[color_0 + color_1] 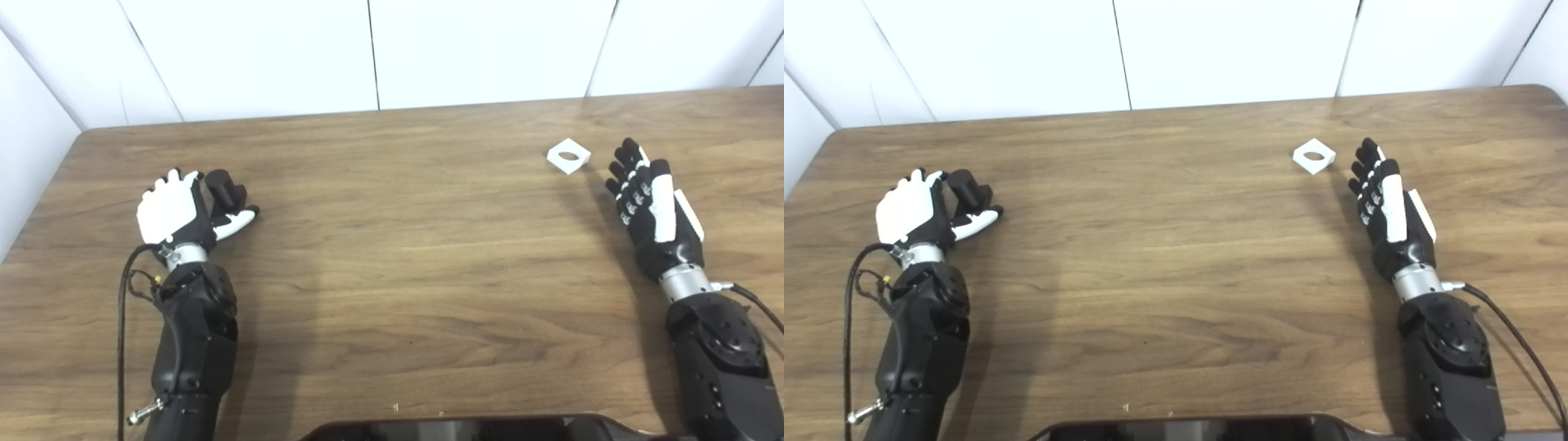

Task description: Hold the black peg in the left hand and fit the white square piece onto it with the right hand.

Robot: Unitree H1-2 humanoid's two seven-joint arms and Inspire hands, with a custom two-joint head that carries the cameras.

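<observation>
The black peg stands on the wooden table at the left. My left hand lies right beside it with its white back up. The palm is against the peg and the thumb reaches out under the peg's near side. The fingers are apart and not closed round the peg. The white square piece, with a round hole in it, lies flat at the far right. My right hand is open and empty, with its fingertips a little to the right of and nearer than the piece, not touching it.
White wall panels stand along the table's far edge and left side. A dark curved body part shows at the bottom edge. A black cable loops by the left forearm.
</observation>
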